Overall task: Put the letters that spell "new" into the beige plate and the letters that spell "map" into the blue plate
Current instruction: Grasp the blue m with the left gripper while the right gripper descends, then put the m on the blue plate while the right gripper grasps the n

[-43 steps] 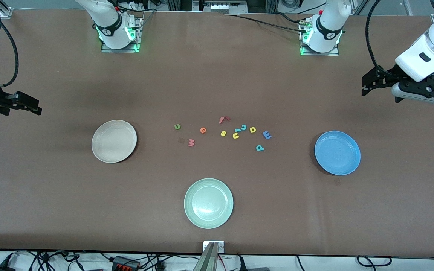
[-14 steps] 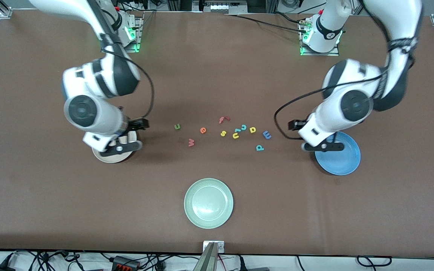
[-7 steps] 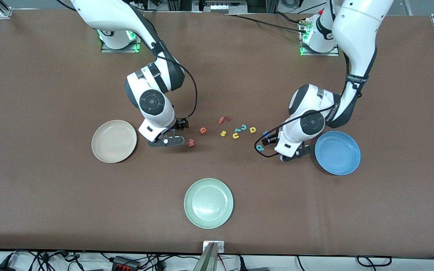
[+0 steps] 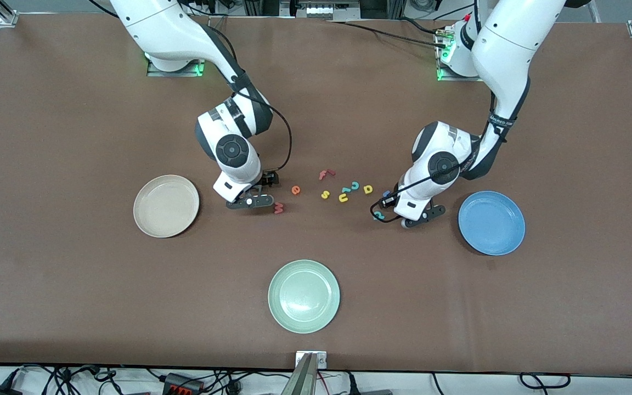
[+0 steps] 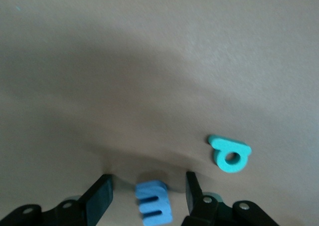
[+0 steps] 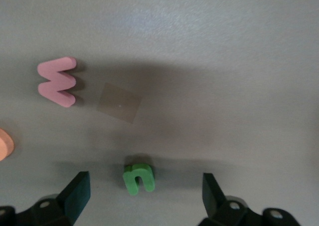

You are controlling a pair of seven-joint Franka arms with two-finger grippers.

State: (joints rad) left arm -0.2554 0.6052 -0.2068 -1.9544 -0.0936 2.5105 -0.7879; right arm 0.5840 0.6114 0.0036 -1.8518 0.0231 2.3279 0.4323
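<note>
1. Both arms have come in from the bench ends and now hang low over the row of letters, each with its fingers down at one letter.
2. Right gripper [image 6: 142,191]: its fingers are spread wide, standing on either side of the green n [image 6: 138,178] with clear gaps and no contact; the n lies flat on the bench [image 4: 74,285], its legs pointing away from the wrist camera.
3. Pinkish-red w [image 6: 57,81] lies flat near the n, its long axis running toward and away from that gripper; in the front view it [image 4: 278,208] sits just beside the gripper, nearer the camera than the orange e [image 4: 295,190].
4. Left gripper [image 5: 148,193]: its fingers stand partly apart, straddling the blue m [image 5: 153,202] without touching it; the m's long axis runs along the gap between them.
5. Teal p [image 5: 230,154] lies flat just beside the m.
6. Yellow a [image 4: 368,189] lies toward the left arm's end of the row.
7. Beige plate [image 4: 146,216] sits toward the right arm's end, blue plate [image 4: 508,233] toward the left arm's end; neither holds a letter.
</note>
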